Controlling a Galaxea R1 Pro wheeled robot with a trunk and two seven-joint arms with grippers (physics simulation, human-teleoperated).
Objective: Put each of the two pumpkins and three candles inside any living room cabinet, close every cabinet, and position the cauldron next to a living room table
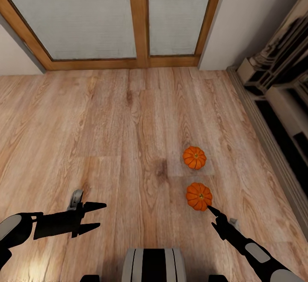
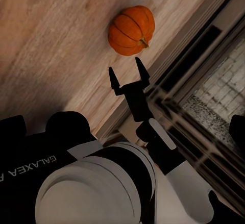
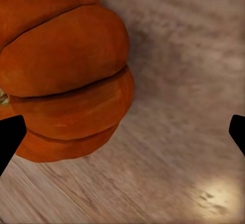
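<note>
Grippers sit low in the head view: left gripper [image 1: 97, 218] at lower left, fingers apart over bare wood floor [image 1: 128, 123]; right gripper [image 2: 128, 75] at lower right, fingers spread, tips at the near pumpkin [image 1: 199, 196]. Just beyond lies the second pumpkin [image 1: 194, 157]. Glass doors [image 1: 137, 16] span the top.

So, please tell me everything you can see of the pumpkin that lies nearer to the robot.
The nearer pumpkin is small, squat and bright orange, with deep ribs and a tiny greenish stem in the middle of its top. Its skin looks smooth and matte. It sits upright on the wooden floor, apart from the farther pumpkin. The open right gripper is right at its near side; contact cannot be told.
</note>
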